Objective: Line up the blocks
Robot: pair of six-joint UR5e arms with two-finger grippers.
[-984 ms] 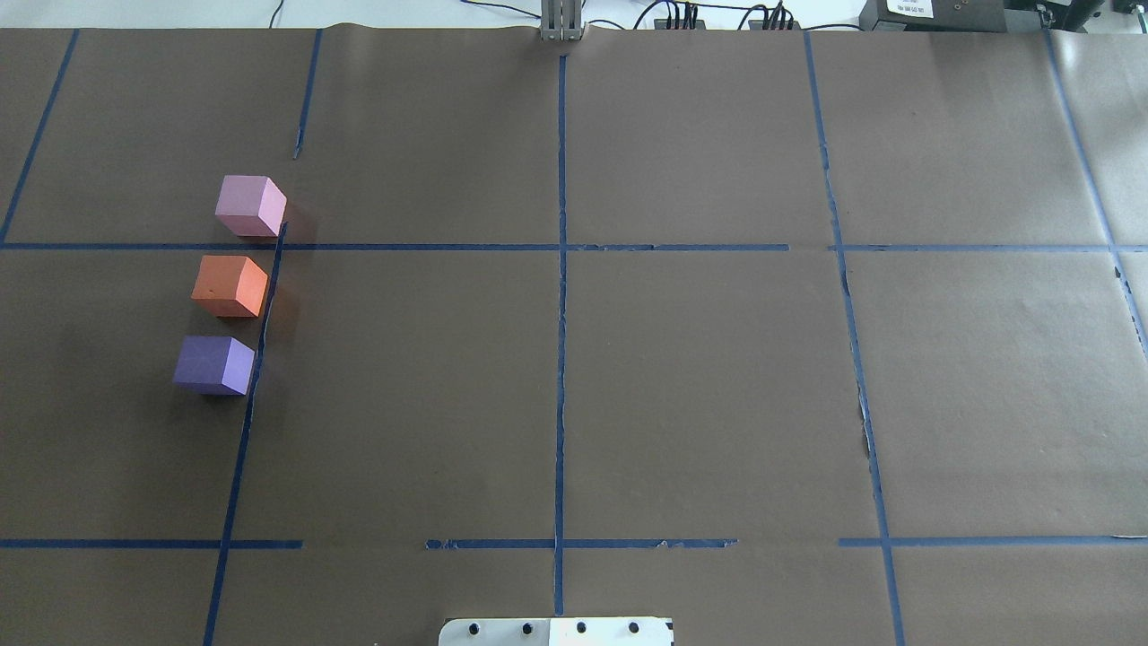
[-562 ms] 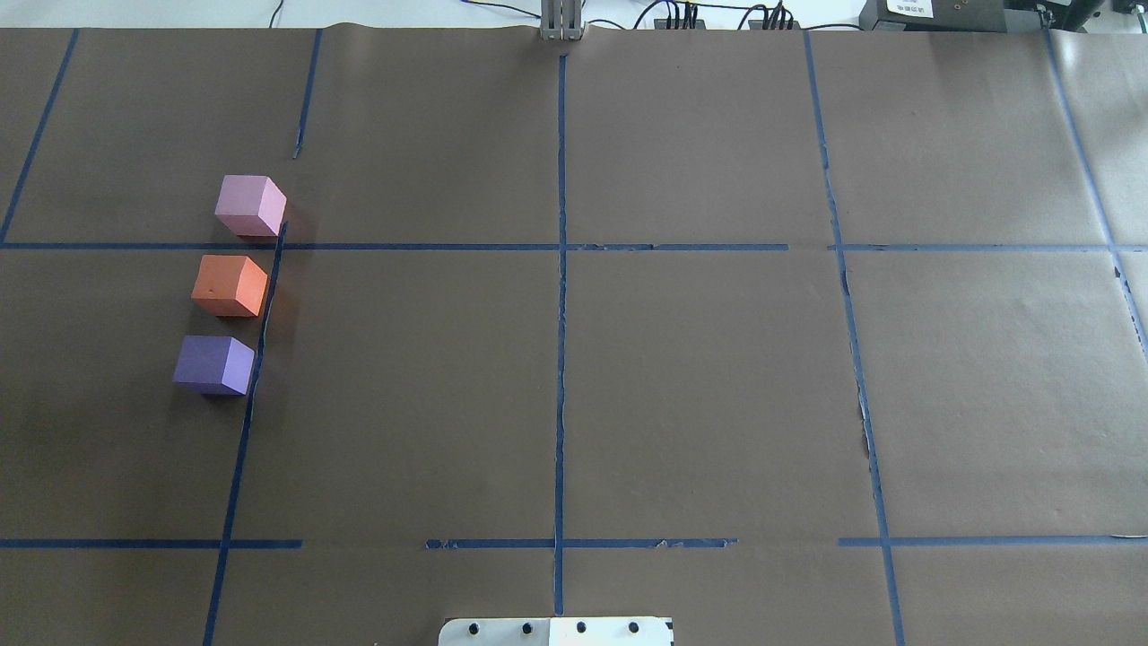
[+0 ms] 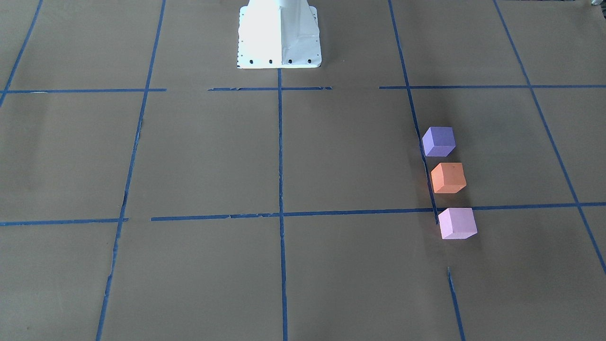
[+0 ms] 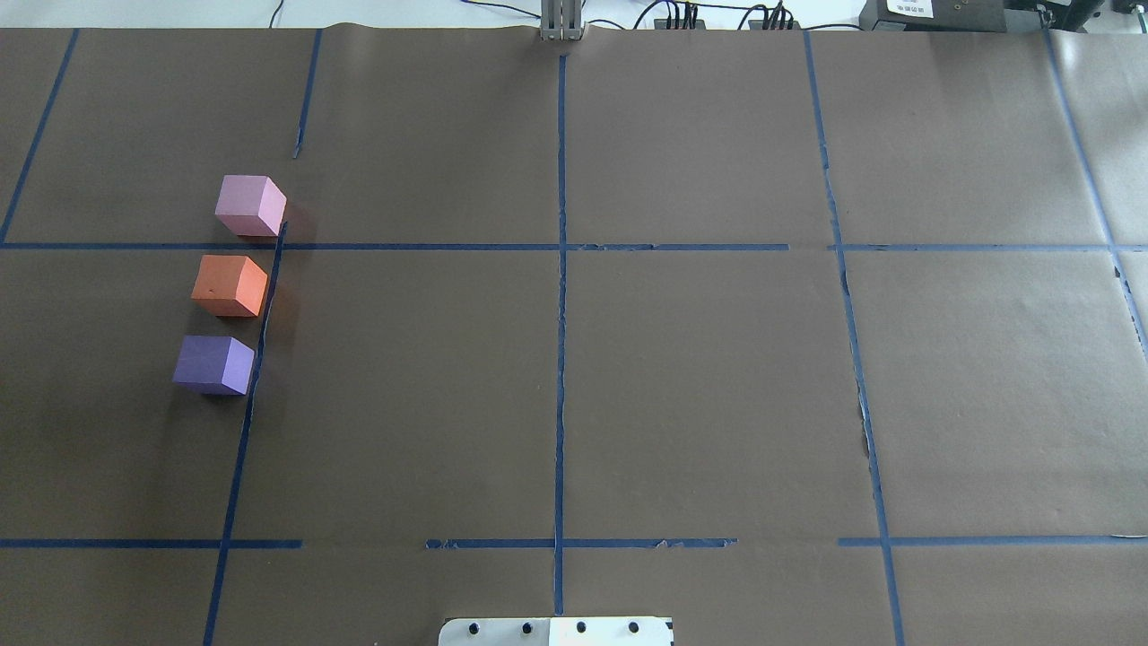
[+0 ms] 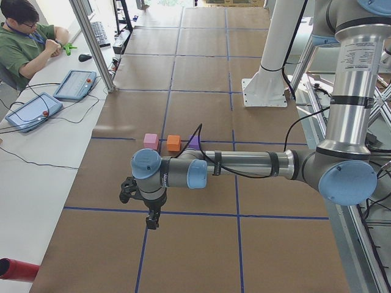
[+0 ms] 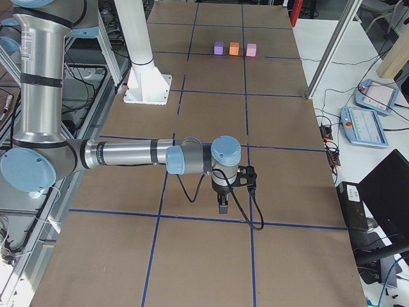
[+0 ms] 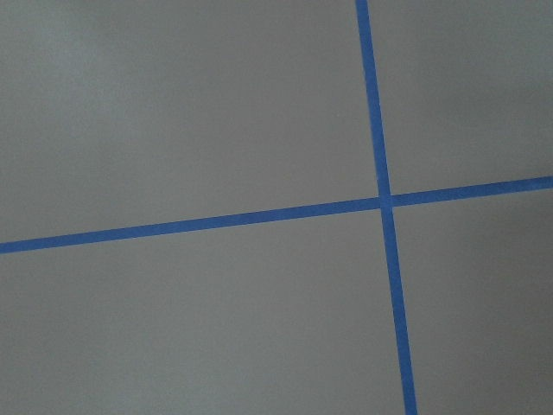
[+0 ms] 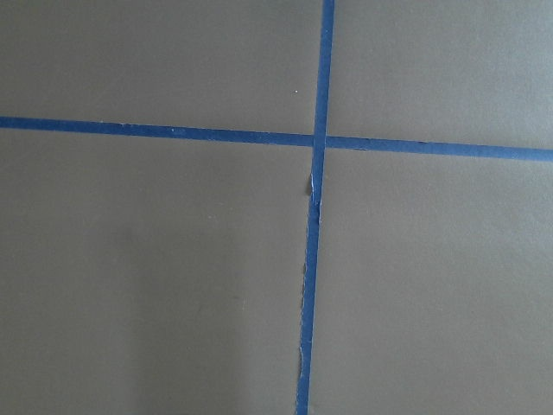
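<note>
Three cubes stand in a line along a blue tape strip on the table's left side in the overhead view: the pale pink-lilac block (image 4: 250, 205) farthest, the orange block (image 4: 230, 285) in the middle, the dark violet-purple block (image 4: 213, 364) nearest. They also show in the front-facing view as purple (image 3: 438, 141), orange (image 3: 448, 177) and pink (image 3: 457, 223). My left gripper (image 5: 151, 220) shows only in the exterior left view, well short of the blocks; I cannot tell whether it is open or closed. My right gripper (image 6: 222, 206) shows only in the exterior right view, far from the blocks; I cannot tell whether it is open or closed. Both point down over brown paper.
The white robot base (image 3: 279, 38) stands at the table's near middle edge. Blue tape lines (image 4: 560, 269) grid the brown paper. An operator (image 5: 24, 43) sits at a side desk with teach pendants (image 5: 74, 84). The pendants (image 6: 367, 125) lie along the table's far side.
</note>
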